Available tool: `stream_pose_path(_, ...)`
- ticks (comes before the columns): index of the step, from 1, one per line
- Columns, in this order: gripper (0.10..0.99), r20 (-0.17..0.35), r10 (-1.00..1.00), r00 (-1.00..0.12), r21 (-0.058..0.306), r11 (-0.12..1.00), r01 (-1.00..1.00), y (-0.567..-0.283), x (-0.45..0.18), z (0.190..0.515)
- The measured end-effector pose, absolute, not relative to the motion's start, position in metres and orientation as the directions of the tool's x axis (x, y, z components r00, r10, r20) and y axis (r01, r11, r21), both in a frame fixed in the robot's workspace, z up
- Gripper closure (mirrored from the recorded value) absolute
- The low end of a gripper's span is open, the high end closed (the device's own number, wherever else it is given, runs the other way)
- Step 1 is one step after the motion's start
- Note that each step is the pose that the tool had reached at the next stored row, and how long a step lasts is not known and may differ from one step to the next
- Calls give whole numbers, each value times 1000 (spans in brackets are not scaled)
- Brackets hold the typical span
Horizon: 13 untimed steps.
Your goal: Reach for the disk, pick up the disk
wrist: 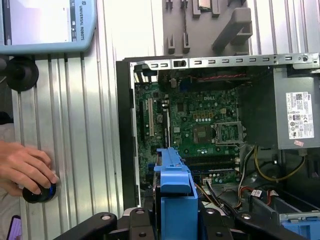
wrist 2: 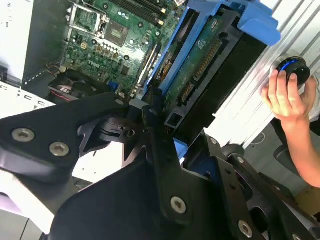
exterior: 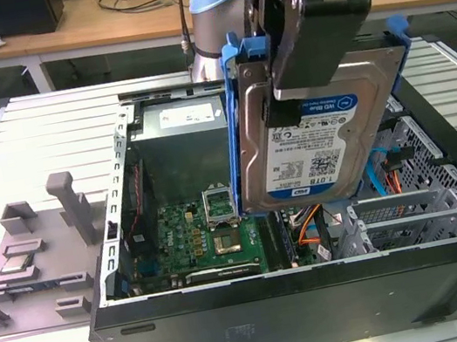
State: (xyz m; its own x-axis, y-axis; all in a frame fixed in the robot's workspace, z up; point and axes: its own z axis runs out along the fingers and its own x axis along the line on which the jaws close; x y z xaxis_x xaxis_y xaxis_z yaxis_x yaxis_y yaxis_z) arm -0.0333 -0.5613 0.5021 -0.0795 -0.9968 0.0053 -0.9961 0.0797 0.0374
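The disk point(exterior: 318, 151), a silver hard drive with a blue-and-white label in a blue plastic bracket, hangs upright above the right half of the open computer case point(exterior: 302, 286). My gripper point(exterior: 316, 67) comes down from above and is shut on the disk's upper part. In the second wrist view the disk point(wrist 2: 205, 60) shows its green circuit side and blue frame, clamped at the gripper point(wrist 2: 160, 130). In the first wrist view the bracket's blue edge point(wrist: 175, 192) sticks out from the gripper point(wrist: 172, 222), over the motherboard point(wrist: 200, 120).
The case holds a motherboard point(exterior: 213, 236), a power supply point(exterior: 180, 122) and drive cages point(exterior: 421, 208). A grey fixture point(exterior: 39, 249) with a small square chip lies at the exterior view's left. A person's hand point(wrist: 25, 167) rests on a black knob beside a teach pendant point(wrist: 45, 25).
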Motion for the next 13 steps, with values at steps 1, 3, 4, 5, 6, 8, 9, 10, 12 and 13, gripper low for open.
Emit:
stream_pose_path(1,718,5,-997,-80,37,80,-996,-561,-32,502)
stream_pose_path(3,718,5,-997,-80,38,80,-996,-562,-27,502)
stream_pose_path(4,718,6,-997,-80,38,80,-996,-562,-24,502)
stream_pose_path(5,718,6,-997,-79,38,80,-996,-562,-21,502)
stream_pose_path(6,718,5,-997,-79,38,80,-996,-562,-19,502)
stream_pose_path(8,718,6,-997,-80,38,80,-996,-562,-16,502)
stream_pose_path(9,718,6,-997,-79,38,80,-996,-562,-14,502)
stream_pose_path(10,718,5,-997,-80,38,80,-996,-562,-11,502)
stream_pose_path(12,718,5,-997,-80,38,80,-996,-562,-6,502)
stream_pose_path(13,718,6,-997,-79,38,80,-996,-562,-4,502)
